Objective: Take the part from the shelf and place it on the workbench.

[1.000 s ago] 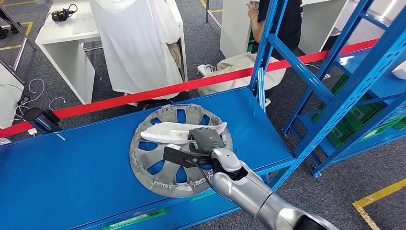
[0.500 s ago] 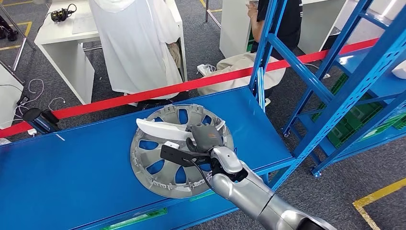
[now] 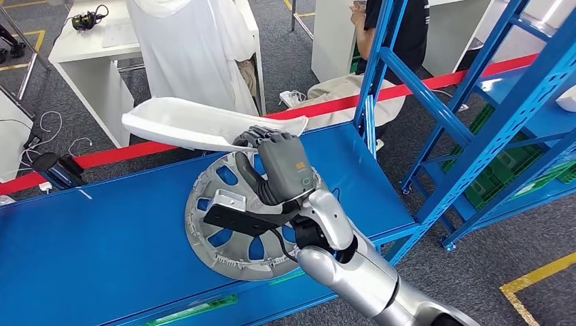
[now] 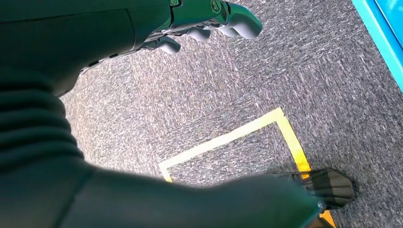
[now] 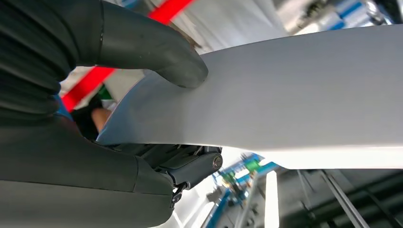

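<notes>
Head view hides most of my right hand's (image 3: 282, 166) grip: its grey back faces the camera, so I see my fingers (image 3: 253, 136) curled over the near edge of the long white part (image 3: 204, 124) and my thumb below it, but not where the thumb presses. Right wrist view fills that in: my thumb (image 5: 157, 52) presses flat on the pale surface of the part (image 5: 294, 90) while the darker fingers (image 5: 190, 166) close over its edge, so the hand holds it. That close view cuts the part off at one end and blurs everything behind it.

From the head I see the whole part, one piece, tilted a little, lifted above the single grey wheel cover (image 3: 231, 231) that lies flat on the blue shelf (image 3: 88, 251). My wrist and silver forearm (image 3: 353, 272) cover the near right portion of the wheel cover. One red barrier tape (image 3: 421, 85) runs behind the shelf. Beyond it a person (image 3: 401, 27) is cut off by the top edge and partly screened by the blue rack upright (image 3: 384, 54).

Left wrist view shows my left hand (image 4: 209, 19) hanging over grey carpet (image 4: 228, 95) with yellow floor tape (image 4: 223, 140); its fingers (image 4: 242, 21) are loosely bent, apart, with nothing in them.
</notes>
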Controlling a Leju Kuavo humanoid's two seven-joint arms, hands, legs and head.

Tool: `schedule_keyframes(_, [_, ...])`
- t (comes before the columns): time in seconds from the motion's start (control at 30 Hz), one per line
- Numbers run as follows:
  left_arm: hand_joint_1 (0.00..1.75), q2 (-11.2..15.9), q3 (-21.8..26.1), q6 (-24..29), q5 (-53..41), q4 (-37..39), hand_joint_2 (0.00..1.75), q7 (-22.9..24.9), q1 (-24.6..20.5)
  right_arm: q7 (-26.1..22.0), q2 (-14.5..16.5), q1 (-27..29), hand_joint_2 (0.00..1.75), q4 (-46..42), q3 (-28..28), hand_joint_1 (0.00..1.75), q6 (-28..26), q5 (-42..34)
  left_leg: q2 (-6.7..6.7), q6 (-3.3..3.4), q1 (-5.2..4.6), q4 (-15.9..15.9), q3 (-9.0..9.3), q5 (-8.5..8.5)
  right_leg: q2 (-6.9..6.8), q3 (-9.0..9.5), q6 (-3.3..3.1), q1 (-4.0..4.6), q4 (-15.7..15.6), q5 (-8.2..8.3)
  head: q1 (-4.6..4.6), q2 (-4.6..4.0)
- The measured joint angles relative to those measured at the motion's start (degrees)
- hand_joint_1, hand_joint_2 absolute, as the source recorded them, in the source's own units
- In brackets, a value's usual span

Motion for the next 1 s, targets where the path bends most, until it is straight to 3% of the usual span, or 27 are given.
schedule_keyframes(0.7, [0.0,-0.1,2.4,-2.2,1.8,0.0,1.75,1.1,-0.1,1.2,-0.2,-2.7,1.75,-2.0,2.8,1.75,0.0,-2.5,-0.02,0.0,0.0,0.0,-0.01,0.0,0.0,0.0,0.0,0.0,0.0,0.01,0.0,0.01])
schedule_keyframes(1.0, [0.0,0.0,3.8,-2.2,2.8,0.0,1.75,1.4,-0.3,0.3,-0.4,-3.1,1.75,-1.0,3.4,1.75,0.1,-3.6,-0.06,0.66,-0.46,0.4,-0.16,-0.15,-0.02,0.07,0.7,-0.32,-0.1,0.2,-0.01,-0.01])
